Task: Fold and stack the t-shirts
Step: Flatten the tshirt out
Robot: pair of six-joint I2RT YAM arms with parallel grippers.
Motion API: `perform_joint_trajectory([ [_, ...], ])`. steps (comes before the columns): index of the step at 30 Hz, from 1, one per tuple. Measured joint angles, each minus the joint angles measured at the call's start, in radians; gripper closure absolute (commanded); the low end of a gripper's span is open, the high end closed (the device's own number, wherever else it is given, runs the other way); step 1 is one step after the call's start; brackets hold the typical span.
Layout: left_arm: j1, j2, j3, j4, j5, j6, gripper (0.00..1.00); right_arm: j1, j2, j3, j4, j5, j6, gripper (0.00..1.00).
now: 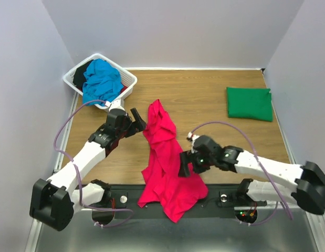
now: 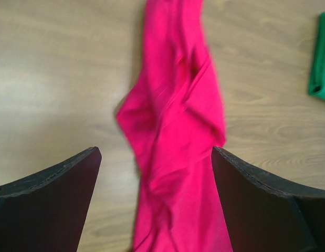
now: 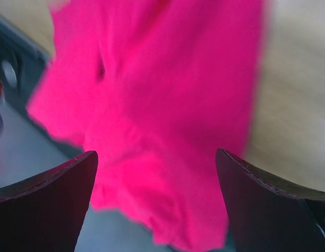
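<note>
Right gripper (image 1: 184, 164), jaws spread wide and empty, hovers at the lower right flank of the crimson-pink t-shirt (image 1: 163, 168). It is a rumpled strip running from mid-frame down over the near edge of the table (image 1: 204, 89). Left gripper (image 1: 138, 121), likewise spread, sits just left of its upper end.

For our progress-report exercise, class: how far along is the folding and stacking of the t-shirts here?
Done: the green t-shirt lies folded at the table's far right. In hand: the crimson-pink t-shirt lies crumpled, draping over the near edge; both arms' jaws stand open by it, gripping nothing. Left: the turquoise t-shirt sits bunched in the basket; nothing is stacked.
</note>
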Motion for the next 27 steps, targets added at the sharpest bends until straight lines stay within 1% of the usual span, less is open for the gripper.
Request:
perform_joint_trajectory([
  [1, 0.000, -0.018, -0.022, -0.009, -0.002, -0.007, 0.01, 0.060, 0.049, 0.000, 0.000, 0.000, 0.012, 0.11],
  [2, 0.000, -0.031, -0.036, -0.016, -0.005, -0.012, 0.02, 0.086, 0.078, -0.001, 0.000, 0.003, 0.025, 0.33],
  [4, 0.000, -0.062, -0.054, -0.029, -0.015, -0.022, 0.01, 0.114, 0.158, -0.013, 0.004, 0.020, 0.051, 0.52],
  [5, 0.000, -0.071, -0.054, -0.032, -0.021, -0.025, 0.01, 0.114, 0.179, -0.016, 0.000, 0.032, 0.065, 0.65],
  [7, 0.000, -0.085, -0.054, -0.030, -0.032, -0.029, 0.02, 0.111, 0.237, -0.019, -0.003, 0.075, 0.083, 0.73],
  [8, 0.000, -0.087, -0.054, -0.031, -0.036, -0.031, 0.01, 0.108, 0.253, -0.011, -0.006, 0.096, 0.093, 0.78],
  [10, 0.000, -0.087, -0.054, -0.030, -0.037, -0.031, 0.01, 0.108, 0.280, 0.011, -0.014, 0.143, 0.108, 0.82],
  [11, 0.000, -0.084, -0.054, -0.030, -0.037, -0.031, 0.02, 0.111, 0.303, 0.031, -0.023, 0.169, 0.117, 0.87],
  [15, -0.001, -0.065, -0.054, -0.028, -0.033, -0.031, 0.01, 0.094, 0.399, 0.122, -0.040, 0.290, 0.117, 0.90],
  [17, -0.001, -0.050, -0.054, -0.028, -0.030, -0.031, 0.02, 0.025, 0.463, 0.185, -0.043, 0.337, 0.100, 0.89],
  [19, -0.001, -0.039, -0.054, -0.027, -0.029, -0.031, 0.02, -0.072, 0.537, 0.260, -0.042, 0.380, 0.058, 0.87],
  [20, -0.001, -0.034, -0.054, -0.027, -0.028, -0.031, 0.02, -0.133, 0.581, 0.311, -0.043, 0.410, 0.029, 0.83],
  [21, -0.001, -0.032, -0.054, -0.027, -0.027, -0.031, 0.02, -0.197, 0.631, 0.367, -0.039, 0.446, -0.005, 0.82],
  [22, -0.001, -0.028, -0.054, -0.026, -0.025, -0.031, 0.02, -0.230, 0.663, 0.397, -0.036, 0.477, -0.035, 0.81],
  [23, -0.001, -0.024, -0.054, -0.021, -0.022, -0.031, 0.01, -0.279, 0.724, 0.472, -0.041, 0.534, -0.092, 0.80],
  [24, -0.001, -0.017, -0.053, -0.018, -0.016, -0.031, 0.02, -0.298, 0.752, 0.503, -0.039, 0.568, -0.124, 0.78],
  [25, -0.001, -0.011, -0.053, -0.013, -0.013, -0.030, 0.02, -0.330, 0.806, 0.567, -0.039, 0.608, -0.175, 0.75],
  [26, -0.001, -0.002, -0.052, -0.006, -0.006, -0.029, 0.01, -0.351, 0.852, 0.628, -0.044, 0.636, -0.214, 0.57],
  [27, -0.001, 0.012, -0.048, -0.003, -0.003, -0.027, 0.01, -0.363, 0.877, 0.658, -0.045, 0.646, -0.245, 0.44],
])
